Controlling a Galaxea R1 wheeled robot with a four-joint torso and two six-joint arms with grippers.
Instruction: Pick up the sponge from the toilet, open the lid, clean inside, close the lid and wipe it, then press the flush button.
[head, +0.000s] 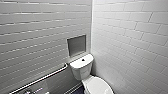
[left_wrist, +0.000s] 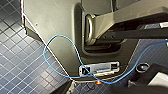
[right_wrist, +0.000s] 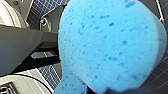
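The sponge (right_wrist: 110, 45) was seen pressed close before the right wrist camera, its bright blue pitted face taking up most of that view, and it was held clamped in the right gripper (right_wrist: 110, 90), whose dark tip was seen at the sponge's edge. Dark blue floor (right_wrist: 47, 11) tiles were seen behind it. In the head view the toilet (head: 87, 75) was found low in a corner of white-tiled walls (head: 130, 37), with its tank (head: 80, 68) set against the rear wall. The flush button (head: 83, 60) was seen as a small dark spot in the middle of the tank's flat top. The lid (head: 98, 86) was seen lowered over the bowl, white and smooth. A grey recessed panel (head: 76, 45) was set in the wall just above the tank, and a metal rail (head: 42, 78) was fixed along the wall beside the toilet. In the left wrist view the robot's grey body (left_wrist: 57, 30) was shown above the tiled floor, with a thin blue cable (left_wrist: 53, 40) looped across it. Whether the left gripper (left_wrist: 105, 87) was open or closed could not be told.
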